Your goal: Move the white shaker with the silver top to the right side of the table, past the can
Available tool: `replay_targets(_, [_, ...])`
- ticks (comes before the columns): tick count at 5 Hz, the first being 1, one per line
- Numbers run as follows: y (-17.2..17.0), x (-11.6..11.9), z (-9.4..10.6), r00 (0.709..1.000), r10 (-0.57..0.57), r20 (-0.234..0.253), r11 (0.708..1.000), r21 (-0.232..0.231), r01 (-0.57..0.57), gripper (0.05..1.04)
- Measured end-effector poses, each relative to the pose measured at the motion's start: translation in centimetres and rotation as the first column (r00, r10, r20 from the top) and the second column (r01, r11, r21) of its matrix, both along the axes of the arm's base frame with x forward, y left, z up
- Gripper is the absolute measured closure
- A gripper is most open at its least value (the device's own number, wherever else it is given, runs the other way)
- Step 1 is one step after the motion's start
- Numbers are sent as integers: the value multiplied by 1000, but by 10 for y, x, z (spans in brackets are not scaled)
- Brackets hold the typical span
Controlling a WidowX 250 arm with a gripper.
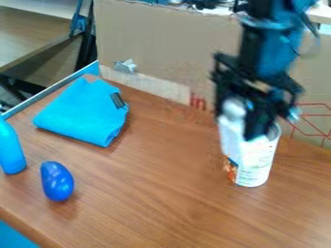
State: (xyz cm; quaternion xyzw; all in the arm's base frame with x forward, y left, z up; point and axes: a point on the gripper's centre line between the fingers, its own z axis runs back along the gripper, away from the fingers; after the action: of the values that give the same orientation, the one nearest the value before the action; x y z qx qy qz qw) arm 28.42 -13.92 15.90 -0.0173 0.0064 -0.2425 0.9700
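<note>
Gripper [244,128] hangs at white can [255,167], can't tell how open or whether gripping, can upright toward worktop's [161,193] back right edge, likely leaving its rim reachable from above; blue cloth [84,114] folded by back left corner, probably for stability.

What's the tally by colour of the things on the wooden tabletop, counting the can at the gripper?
Blue: 3 (folded cloth, bottle-shaped thing at the left edge, rounded oblong thing)
Mostly white: 1 (can)
Total: 4
</note>
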Motion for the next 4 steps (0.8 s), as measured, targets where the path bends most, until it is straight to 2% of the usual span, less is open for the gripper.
replay_targets(1, [-48,12,-10,993,-101,-54,994,22,103,446])
replay_targets(2, [-100,27,-37,979,-179,-97,982,47,184,446])
replay_targets(3, [-125,38,-55,973,-210,-101,973,74,218,446])
replay_targets(4, [-124,39,-71,971,-187,-149,972,116,205,446])
